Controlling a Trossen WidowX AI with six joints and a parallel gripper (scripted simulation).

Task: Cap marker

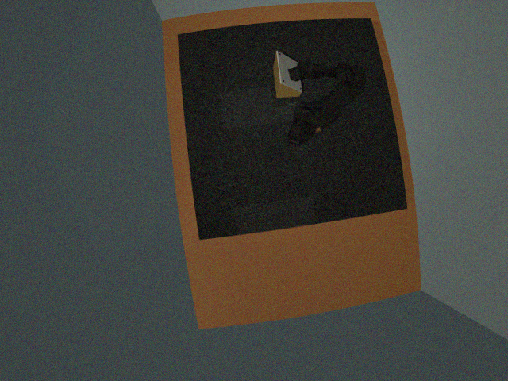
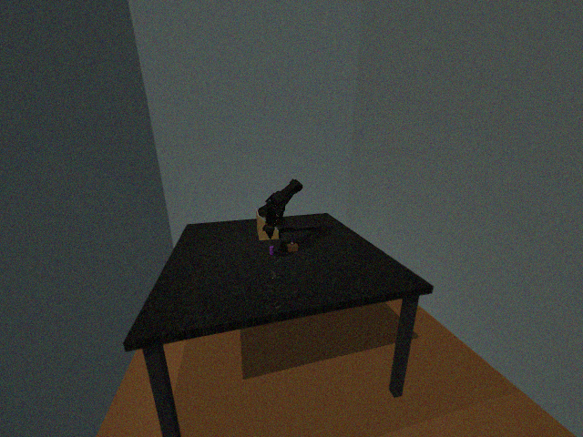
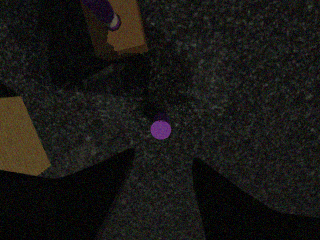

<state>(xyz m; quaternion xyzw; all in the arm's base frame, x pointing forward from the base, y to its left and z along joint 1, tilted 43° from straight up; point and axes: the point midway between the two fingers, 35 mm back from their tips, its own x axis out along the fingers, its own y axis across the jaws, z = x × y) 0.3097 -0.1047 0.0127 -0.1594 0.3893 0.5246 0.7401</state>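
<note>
We hang the tool point(image 3: 161, 200) above the cap point(image 3: 161, 130), which stands loose on the dark surface point(image 2: 226, 300), its purple round top showing in the wrist view just beyond the gap between the two fingers. The fingers stand partly apart and hold nothing; there is room between them for the cap. The marker point(image 3: 102, 10) stands in the block point(image 3: 127, 35) at the top of the wrist view, left of centre, well apart from the cap, with its pale tip bare (so no capping has begun). A tan mount point(image 1: 285, 78) sits at the far part of the surface, by the arm's foot.

We judge the step in hand to be the approach to the cap, before any grasp. The next move calls for us to shift the tool slightly forward so that the cap lies between the fingers, come straight down around it, and close gently, since a sideways nudge could tip it over. Only then do we lift and carry it to the marker.
</note>
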